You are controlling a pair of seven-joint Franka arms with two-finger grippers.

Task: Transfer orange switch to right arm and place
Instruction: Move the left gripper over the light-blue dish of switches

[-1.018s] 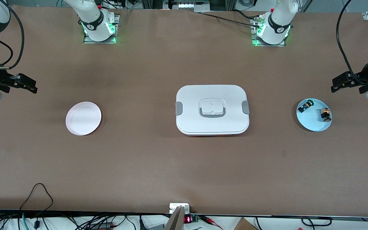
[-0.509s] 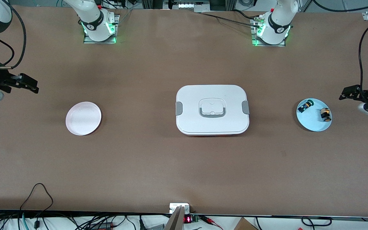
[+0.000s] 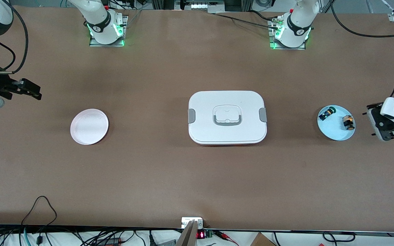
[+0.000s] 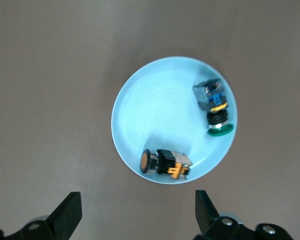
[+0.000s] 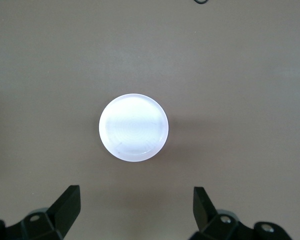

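Orange switch [image 3: 347,122] lies untouched on its side in the pale blue dish [image 3: 333,135] toward the left arm's end of the surface, beside a green-capped switch [image 3: 327,113] that sits slightly farther from the front camera, so pickup, handover and placing are all judged still to come. Left end effector [image 3: 381,125] hangs spread and empty just beside the dish, right end effector [image 3: 24,90] waits spread and empty near the pink plate [image 3: 89,126], with the lidded white box [image 3: 227,117] between them. No writing is legible.

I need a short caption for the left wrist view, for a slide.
Open left gripper above a light blue plate holding the orange switch and a green switch.
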